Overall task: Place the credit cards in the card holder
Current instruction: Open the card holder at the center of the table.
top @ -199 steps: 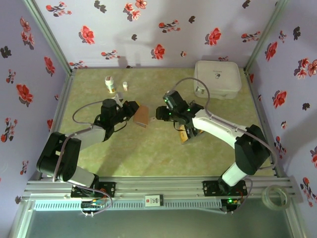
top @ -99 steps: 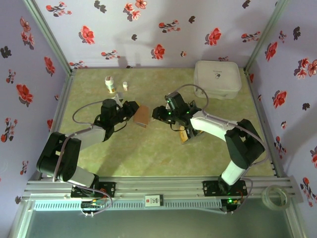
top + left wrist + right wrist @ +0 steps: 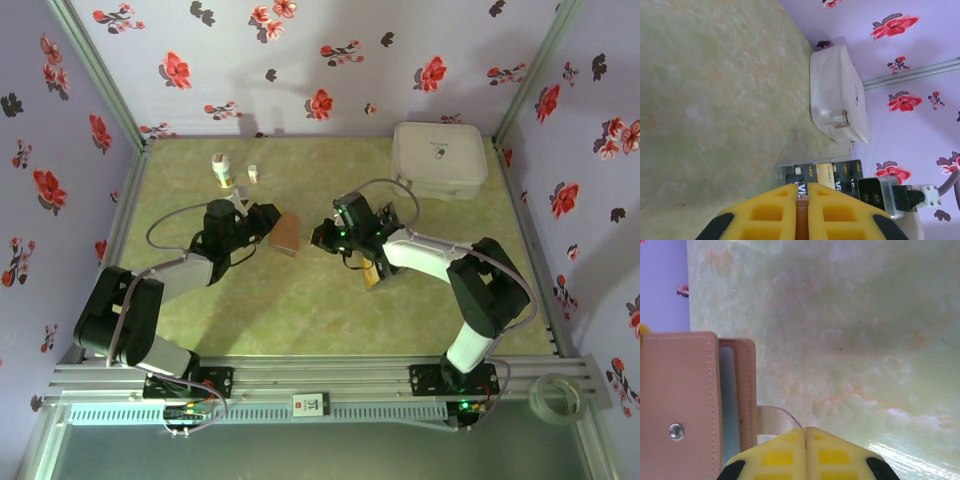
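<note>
Your left gripper [image 3: 801, 188] clamped the card holder [image 3: 680, 405]; your right gripper [image 3: 805, 431], fingers pressed together, sat just beside it, perhaps touching.

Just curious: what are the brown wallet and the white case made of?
The card holder looks like matte leather or an imitation: stitched edges, a metal snap. The white case seems smooth faux leather or plastic, with a metal zip pull; which, I cannot tell.

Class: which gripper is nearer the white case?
Right. The right gripper sits front-left of the white case; the left gripper, shut on the card holder, is farther left.
</note>
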You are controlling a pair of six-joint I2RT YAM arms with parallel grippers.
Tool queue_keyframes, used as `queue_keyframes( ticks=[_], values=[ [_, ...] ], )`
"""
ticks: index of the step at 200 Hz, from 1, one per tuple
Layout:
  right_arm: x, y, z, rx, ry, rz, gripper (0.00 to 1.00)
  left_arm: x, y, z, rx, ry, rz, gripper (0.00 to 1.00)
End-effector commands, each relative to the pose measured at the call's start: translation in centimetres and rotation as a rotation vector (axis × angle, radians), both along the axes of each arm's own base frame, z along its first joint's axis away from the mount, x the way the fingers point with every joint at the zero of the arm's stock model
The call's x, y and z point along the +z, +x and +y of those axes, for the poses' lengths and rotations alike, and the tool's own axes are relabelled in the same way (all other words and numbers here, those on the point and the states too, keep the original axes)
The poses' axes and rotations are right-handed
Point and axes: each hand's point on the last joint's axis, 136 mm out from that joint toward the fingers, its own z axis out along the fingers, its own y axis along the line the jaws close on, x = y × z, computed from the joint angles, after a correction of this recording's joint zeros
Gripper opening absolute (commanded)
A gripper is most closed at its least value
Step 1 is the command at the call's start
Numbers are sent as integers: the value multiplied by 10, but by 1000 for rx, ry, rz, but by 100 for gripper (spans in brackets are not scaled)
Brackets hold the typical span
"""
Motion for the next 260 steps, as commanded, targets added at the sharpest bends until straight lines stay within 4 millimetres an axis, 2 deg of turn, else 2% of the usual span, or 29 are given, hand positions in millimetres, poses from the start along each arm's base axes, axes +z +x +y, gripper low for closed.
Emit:
queue_keyframes(
  ticks=[1, 8, 20, 44, 71, 116, 179, 217, 260],
  values=[
    [9, 1, 2, 9, 29, -17, 0, 4, 2, 0, 2, 6, -46, 0],
    [11, 1, 2, 12, 31, -20, 0, 2, 2, 1, 3, 11, -46, 1],
    [21, 2, 2, 20, 36, -37, 0, -4, 0, 2, 0, 23, -38, 16],
    [44, 3, 5, 47, 43, -72, 0, -21, -4, 7, 3, 42, -10, 38],
    [67, 3, 14, 81, 82, -90, 0, -39, -7, 9, 5, 50, 15, 49],
    [87, -2, 36, 135, 135, -95, 0, -56, -7, 8, 5, 51, 41, 52],
    [84, -5, 55, 200, 178, -68, 0, -57, -16, 16, 8, 71, 41, 54],
    [68, -4, 61, 221, 194, -40, 0, -56, -29, 37, 31, 147, 55, 56],
    [44, 4, 48, 176, 194, -20, 0, -63, -48, 61, 6, 394, 153, 58]
  ],
)
